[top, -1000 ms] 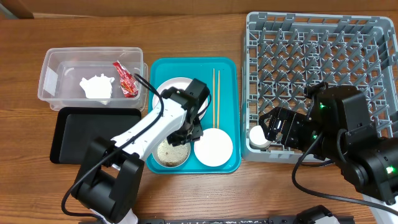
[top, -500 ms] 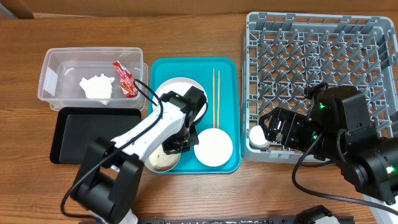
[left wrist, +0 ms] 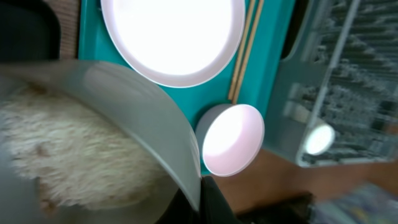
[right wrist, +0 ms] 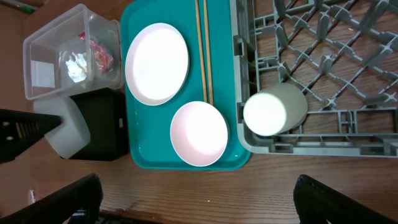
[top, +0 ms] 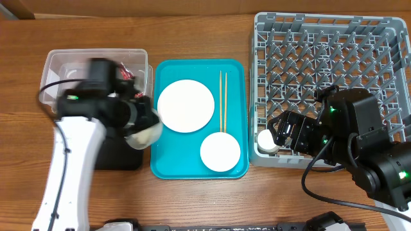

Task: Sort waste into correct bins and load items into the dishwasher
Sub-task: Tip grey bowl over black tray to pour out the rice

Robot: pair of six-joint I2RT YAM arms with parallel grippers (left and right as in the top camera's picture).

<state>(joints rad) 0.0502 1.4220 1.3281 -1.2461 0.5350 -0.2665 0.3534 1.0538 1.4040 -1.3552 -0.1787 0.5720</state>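
My left gripper point(left wrist: 205, 199) is shut on the rim of the grey-white bowl point(left wrist: 146, 124), which holds rice grains point(left wrist: 68, 155). In the overhead view the bowl point(top: 144, 133) hangs over the black tray point(top: 119, 157). The white plate point(top: 185, 106), chopsticks point(top: 223, 102) and pink bowl point(top: 220, 151) lie on the turquoise tray point(top: 241, 77). The clear tub point(right wrist: 62, 37) holds the crumpled paper point(right wrist: 76, 65) and red packet point(right wrist: 99, 53). The white cup point(right wrist: 270, 112) stands in the near-left corner of the dish rack point(top: 334, 70). My right gripper point(right wrist: 199, 199) is open and empty, above the rack near the cup.
The right arm's body point(top: 359, 141) covers the rack's near edge. The left arm point(top: 70, 160) crosses the black tray and part of the clear tub. Bare wooden table point(top: 192, 199) runs along the front.
My left gripper has carried the grey-white bowl of rice off the turquoise tray and leftward over the black tray, uncovering the plate. The right arm has not moved.
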